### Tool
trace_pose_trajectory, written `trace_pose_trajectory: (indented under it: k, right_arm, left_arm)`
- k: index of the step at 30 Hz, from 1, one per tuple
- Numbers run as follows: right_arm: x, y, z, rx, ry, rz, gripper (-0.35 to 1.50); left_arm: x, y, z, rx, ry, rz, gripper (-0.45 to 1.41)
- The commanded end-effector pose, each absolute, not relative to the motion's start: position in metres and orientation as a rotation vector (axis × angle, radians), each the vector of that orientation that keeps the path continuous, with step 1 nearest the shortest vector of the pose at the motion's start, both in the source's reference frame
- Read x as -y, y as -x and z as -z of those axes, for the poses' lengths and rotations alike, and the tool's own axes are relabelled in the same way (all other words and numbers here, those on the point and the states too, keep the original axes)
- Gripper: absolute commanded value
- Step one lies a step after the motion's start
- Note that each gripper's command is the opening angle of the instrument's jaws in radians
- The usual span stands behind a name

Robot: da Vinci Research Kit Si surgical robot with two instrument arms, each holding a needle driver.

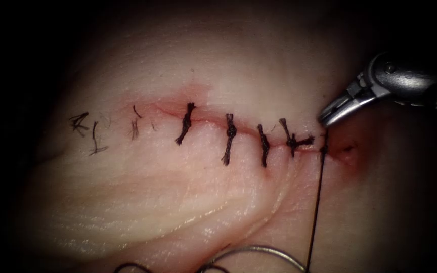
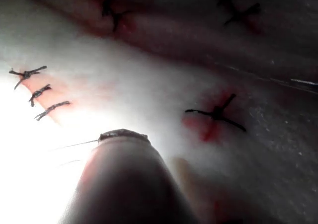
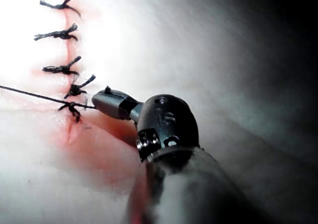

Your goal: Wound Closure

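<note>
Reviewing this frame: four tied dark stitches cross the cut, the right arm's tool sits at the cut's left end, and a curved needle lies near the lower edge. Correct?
One slip: the right arm's silver needle driver sits at the right end of the reddened cut in the pale tissue, as the endoscope view shows, beside the taut black thread. The four tied dark stitches and the thin curved steel needle stand.

Below the right tool, the thread and the needle are cut off by the endoscope picture's edge. Thread is gripped at its tips. The left tool's jaws are probably hidden behind its shaft.
</note>
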State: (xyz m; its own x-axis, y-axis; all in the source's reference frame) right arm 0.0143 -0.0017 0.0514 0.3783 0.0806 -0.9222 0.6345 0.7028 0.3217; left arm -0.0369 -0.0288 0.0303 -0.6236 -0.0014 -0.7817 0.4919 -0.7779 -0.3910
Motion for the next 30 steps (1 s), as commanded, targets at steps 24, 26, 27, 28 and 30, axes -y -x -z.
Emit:
trace_pose_trajectory:
  k: [24, 26, 27, 28, 30]
  right_arm:
    - [0.001, -0.0109, -0.047, -1.159, -0.505, 0.100, 1.40]
    - [0.001, -0.0093, -0.046, -1.156, -0.425, 0.055, 1.43]
    - [0.001, -0.0087, -0.045, -1.157, -0.390, 0.037, 1.43]
    - [0.001, -0.0083, -0.044, -1.155, -0.354, 0.031, 1.43]
    - [0.003, -0.0076, -0.043, -1.149, -0.292, 0.007, 1.33]
  left_arm:
    - [0.013, 0.0397, -0.029, -0.461, -1.430, 2.603, -0.45]
    - [0.011, 0.0394, -0.029, -0.428, -1.440, 2.601, -0.45]
    - [0.010, 0.0392, -0.029, -0.416, -1.447, 2.602, -0.45]
    - [0.009, 0.0389, -0.028, -0.392, -1.454, 2.600, -0.45]
    - [0.008, 0.0384, -0.028, -0.335, -1.440, 2.622, -0.45]
